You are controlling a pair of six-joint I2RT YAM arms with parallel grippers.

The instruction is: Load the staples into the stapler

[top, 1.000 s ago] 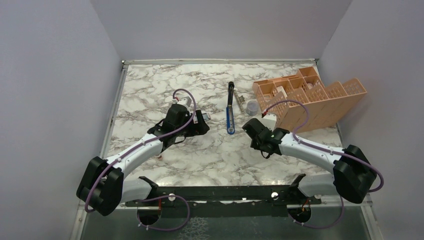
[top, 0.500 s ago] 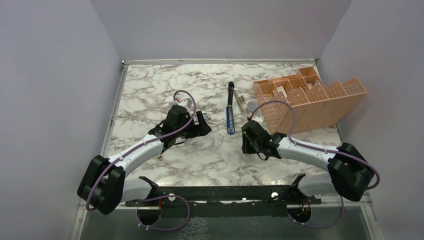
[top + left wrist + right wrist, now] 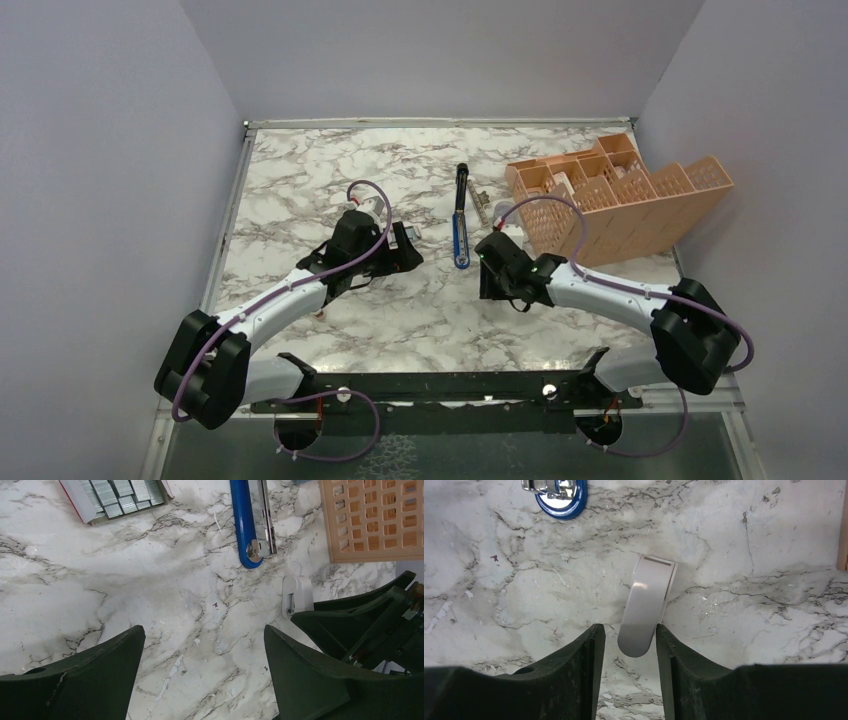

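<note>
The blue stapler (image 3: 460, 222) lies lengthwise at mid-table, its metal channel (image 3: 265, 520) showing beside the blue bar (image 3: 243, 525). Its rounded near end (image 3: 561, 497) shows at the top of the right wrist view. The staples (image 3: 122, 492) sit in rows in their red-and-white box at the top left of the left wrist view. My left gripper (image 3: 202, 632) is open over bare marble, left of the stapler (image 3: 405, 243). My right gripper (image 3: 627, 630) is open just below the stapler's near end (image 3: 488, 268). A small white plastic piece (image 3: 646, 605) lies on the table with its rounded end between the fingertips.
An orange lattice basket (image 3: 625, 195) leans at the right, with its corner (image 3: 372, 520) near the stapler. A small metal part (image 3: 480, 205) and a clear cup (image 3: 506, 212) sit between stapler and basket. The right gripper's black body (image 3: 370, 625) is beside my left fingers.
My right arm has moved left toward the stapler's near end, and its jaws have widened round the white piece. The left arm has not moved.
</note>
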